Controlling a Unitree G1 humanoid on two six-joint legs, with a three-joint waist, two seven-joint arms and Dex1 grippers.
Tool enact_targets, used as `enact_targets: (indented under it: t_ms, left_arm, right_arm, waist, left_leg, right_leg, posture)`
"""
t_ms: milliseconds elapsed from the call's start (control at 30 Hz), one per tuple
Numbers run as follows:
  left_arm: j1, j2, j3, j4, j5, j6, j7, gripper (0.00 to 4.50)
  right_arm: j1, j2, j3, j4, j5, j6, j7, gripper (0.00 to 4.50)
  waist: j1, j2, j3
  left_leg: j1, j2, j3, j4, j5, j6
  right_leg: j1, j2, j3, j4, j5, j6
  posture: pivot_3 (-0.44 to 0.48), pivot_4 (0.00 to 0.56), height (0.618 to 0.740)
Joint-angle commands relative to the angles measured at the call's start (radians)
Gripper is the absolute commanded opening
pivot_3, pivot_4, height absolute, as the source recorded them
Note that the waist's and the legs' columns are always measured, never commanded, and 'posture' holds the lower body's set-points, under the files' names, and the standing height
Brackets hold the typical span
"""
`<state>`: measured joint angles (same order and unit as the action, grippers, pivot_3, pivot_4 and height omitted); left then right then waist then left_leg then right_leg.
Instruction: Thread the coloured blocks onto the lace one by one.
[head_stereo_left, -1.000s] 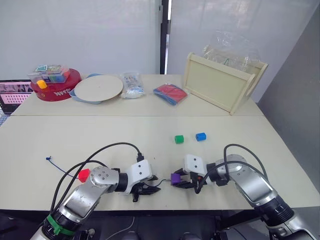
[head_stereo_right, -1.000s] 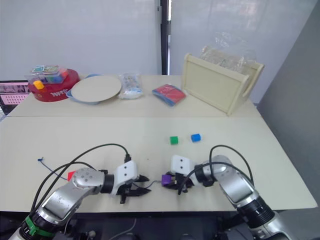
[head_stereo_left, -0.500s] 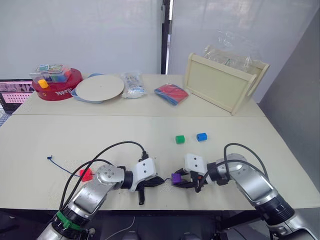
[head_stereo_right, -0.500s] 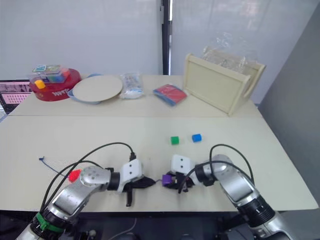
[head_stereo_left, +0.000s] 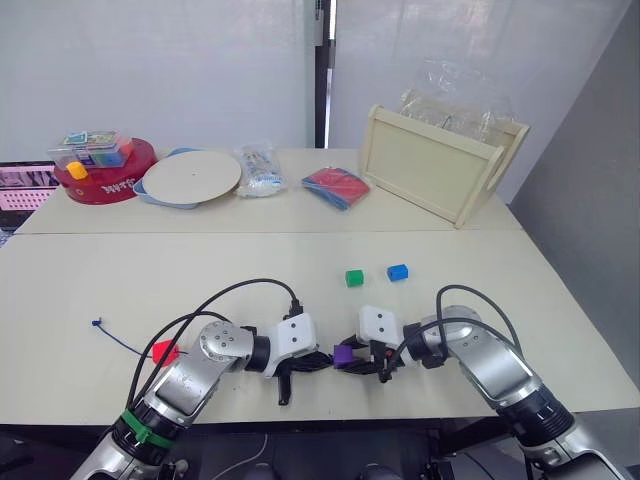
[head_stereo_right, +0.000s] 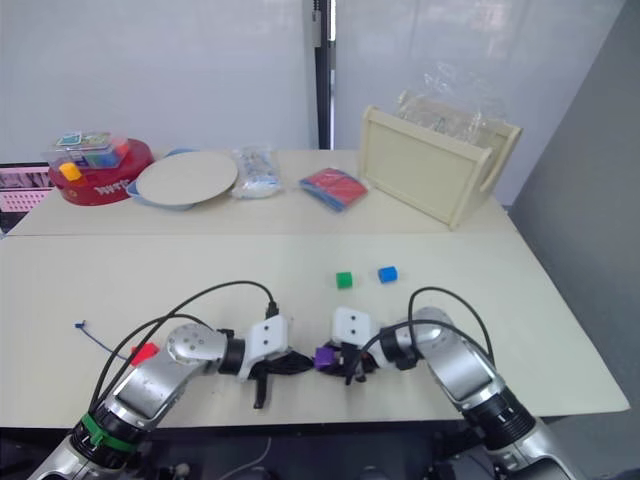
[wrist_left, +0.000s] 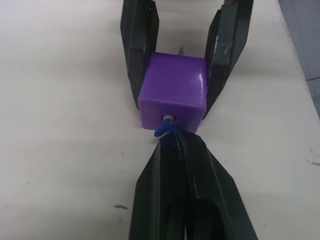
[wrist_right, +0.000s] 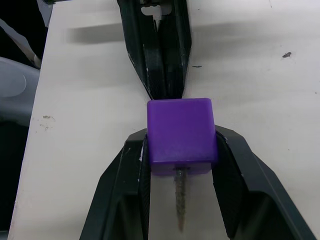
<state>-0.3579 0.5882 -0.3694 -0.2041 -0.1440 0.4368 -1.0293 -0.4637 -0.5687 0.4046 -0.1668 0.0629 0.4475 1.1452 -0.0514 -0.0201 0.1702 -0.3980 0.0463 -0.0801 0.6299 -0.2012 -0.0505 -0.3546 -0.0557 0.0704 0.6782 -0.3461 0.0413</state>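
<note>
With the right tool (wrist_right: 180, 165) clamping the purple block (wrist_right: 180, 130) and the left tool (wrist_left: 176, 150) pinching the lace (wrist_left: 166, 129), the protruding tip (wrist_right: 179, 200) is risking slipping back out.

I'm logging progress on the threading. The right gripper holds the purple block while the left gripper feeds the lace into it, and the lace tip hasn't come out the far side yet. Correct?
Not quite. The lace tip has already come out the far side of the purple block, as the right wrist view shows. The rest holds: the right gripper is shut on the block, and the left gripper pinches the lace at the entry hole.
</note>
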Motion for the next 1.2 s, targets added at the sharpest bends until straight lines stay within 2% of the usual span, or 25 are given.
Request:
enact_targets:
  t_ms: [33,67,100,167,300,333,600,967,1100,1133,1200]
  left_arm:
    - [-0.014,0.051,0.033,-0.062,-0.025,0.04,-0.035,1.5]
    - [-0.02,0.063,0.033,-0.068,-0.024,0.049,-0.038,1.78]
    - [-0.025,0.071,0.031,-0.073,-0.026,0.062,-0.042,2.17]
    - [-0.037,0.079,0.029,-0.077,-0.028,0.071,-0.048,2.81]
    - [-0.07,0.06,0.015,-0.051,-0.015,0.062,-0.041,2.82]
    - [-0.08,0.043,0.005,-0.041,-0.014,0.057,-0.038,2.82]
    - [-0.139,-0.083,-0.052,0.043,-0.018,0.05,-0.037,2.82]
    - [-0.166,-0.165,-0.106,0.157,0.038,-0.016,-0.038,2.82]
    - [-0.169,-0.171,-0.101,0.165,0.028,-0.025,-0.048,1.64]
    - [-0.17,-0.17,-0.102,0.167,0.028,-0.027,-0.05,1.29]
    - [-0.171,-0.169,-0.104,0.171,0.03,-0.031,-0.054,1.22]
  right_arm:
    - [0.012,0.014,0.015,-0.009,0.002,0.017,-0.024,1.16]
    - [0.015,0.018,0.004,-0.014,0.006,0.012,-0.031,1.16]
    - [0.018,0.02,-0.007,-0.022,0.014,0.015,-0.037,2.24]
    - [0.026,0.013,-0.028,-0.048,0.033,0.031,-0.038,2.92]
    - [0.044,-0.033,-0.066,-0.109,0.068,0.063,-0.021,4.27]
    - [0.049,-0.05,-0.088,-0.13,0.088,0.075,-0.017,4.48]
    - [0.114,-0.173,-0.161,-0.171,0.138,0.065,0.004,4.48]
    - [0.134,-0.163,-0.137,-0.152,0.109,0.046,-0.053,4.48]
    - [0.133,-0.166,-0.129,-0.148,0.108,0.045,-0.056,4.5]
    - [0.134,-0.167,-0.128,-0.145,0.108,0.041,-0.057,4.24]
    - [0.134,-0.166,-0.126,-0.137,0.107,0.032,-0.059,3.63]
  waist:
    - [-0.002,0.0,0.0]
    - [-0.003,0.0,0.0]
    - [-0.001,0.0,0.0]
    - [0.005,0.0,0.0]
    - [0.018,0.0,0.001]
    - [0.021,0.0,0.001]
    - [0.037,0.0,0.001]
    - [0.036,0.0,0.001]
    - [0.036,0.0,0.001]
    - [0.036,0.0,0.001]
    - [0.036,0.0,0.001]
  left_leg:
    - [0.0,0.0,0.0,0.0,0.0,0.0]
    - [0.0,0.0,0.0,-0.001,0.0,0.0]
    - [0.0,0.0,0.0,-0.001,0.0,0.0]
    - [-0.001,0.0,0.0,-0.001,0.0,0.0]
    - [-0.004,-0.002,0.0,0.0,0.0,0.0]
    - [-0.006,-0.002,0.0,0.001,0.0,0.0]
    - [-0.008,-0.003,0.0,0.002,0.0,0.0]
    - [-0.008,-0.003,0.0,0.003,0.0,0.0]
    - [-0.008,-0.003,0.0,0.003,0.0,0.0]
    - [-0.008,-0.003,0.0,0.003,0.0,0.0]
    - [-0.008,-0.003,0.0,0.003,0.0,0.0]
  right_leg:
    - [0.0,0.0,0.0,0.0,0.0,0.0]
    - [0.0,0.0,0.0,0.0,0.0,0.0]
    - [0.0,0.0,0.0,0.0,0.0,0.0]
    - [-0.001,0.0,0.0,0.0,0.0,0.0]
    - [-0.002,-0.002,-0.001,-0.001,0.0,0.0]
    - [-0.004,-0.002,-0.001,-0.001,0.0,0.0]
    - [-0.004,-0.003,-0.001,-0.002,0.0,0.0]
    - [-0.004,-0.003,-0.001,-0.002,0.0,0.0]
    - [-0.004,-0.003,-0.001,-0.002,0.0,0.0]
    - [-0.004,-0.003,-0.001,-0.002,0.0,0.0]
    - [-0.004,-0.003,-0.001,-0.002,0.0,0.0]
  posture:
    - [0.0,0.15,0.74]
    - [0.0,0.15,0.74]
    - [0.0,0.15,0.74]
    - [0.0,0.15,0.74]
    - [0.0,0.15,0.74]
    - [0.0,0.15,0.74]
    - [0.0,0.15,0.74]
    - [0.0,0.15,0.74]
    - [0.0,0.15,0.74]
    - [0.0,0.15,0.74]
    - [0.0,0.15,0.74]
